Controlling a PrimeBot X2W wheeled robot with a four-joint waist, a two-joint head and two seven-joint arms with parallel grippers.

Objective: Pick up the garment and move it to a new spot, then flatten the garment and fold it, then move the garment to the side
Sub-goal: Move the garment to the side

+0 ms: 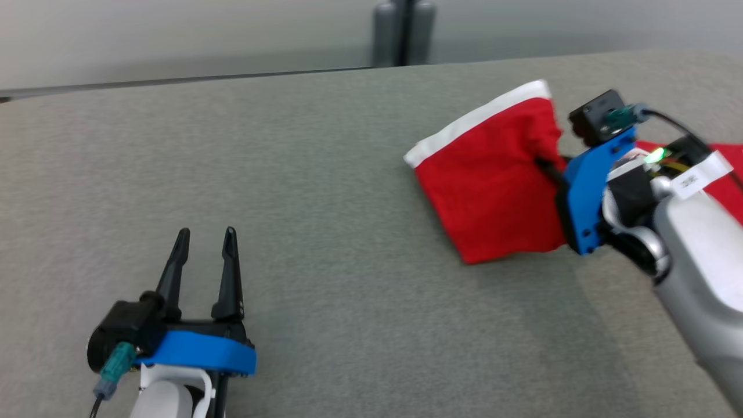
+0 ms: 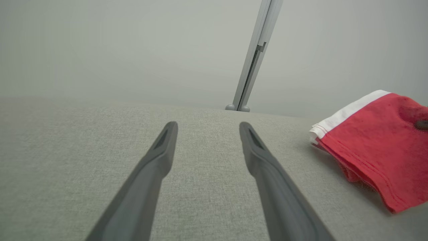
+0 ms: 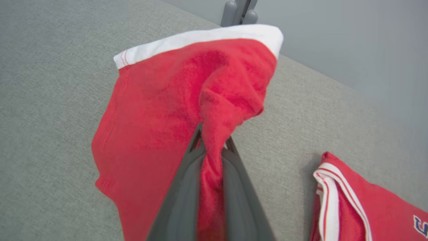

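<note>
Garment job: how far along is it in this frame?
Done: the right gripper is shut on a pinch of the red garment, fabric bunched between its fingers. In hand: moving the folded garment aside, the very last step. Left: carrying it the rest of the way to the side and setting it down; the cloth is folded. The left gripper sits open, apart from the garment.

Lab-like: grey fabric table [image 1: 290, 232], partition post [image 1: 403, 32]

Cloth garment [image 1: 493, 191], matt woven tabletop [image 1: 319, 232]
</note>
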